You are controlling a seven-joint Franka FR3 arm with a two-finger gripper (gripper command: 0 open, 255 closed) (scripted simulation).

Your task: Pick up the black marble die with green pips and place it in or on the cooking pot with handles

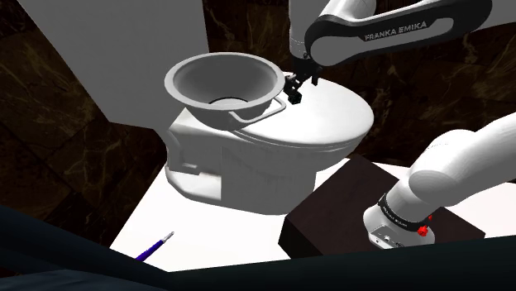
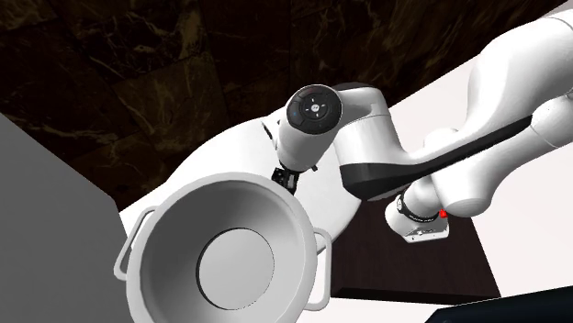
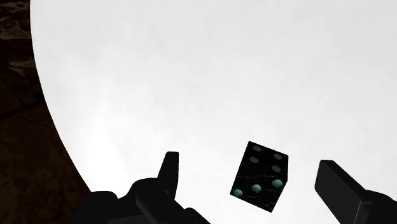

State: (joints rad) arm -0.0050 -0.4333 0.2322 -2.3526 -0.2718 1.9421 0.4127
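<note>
A black die with green pips (image 3: 261, 175) lies on the white closed toilet lid (image 3: 210, 83). My gripper (image 3: 249, 164) is open, and the die sits between its two black fingers with a gap on each side, touching neither. In the shoulder view the gripper (image 1: 293, 89) hangs low over the lid (image 1: 331, 116), right beside the pot's handle. The pot (image 1: 186, 78) is a wide grey-white bowl shape with two loop handles, standing on the lid toward the tank side. From the second exterior view the pot (image 2: 170, 225) sits close in front, with the gripper (image 2: 285, 177) just behind its rim.
The white toilet body (image 1: 223, 174) stands on a white floor between dark marble walls. My dark stand (image 1: 331, 219) is at the shoulder view's lower right. A purple pen-like thing (image 1: 155, 245) lies on the floor. A pale panel (image 1: 124, 50) rises behind the pot.
</note>
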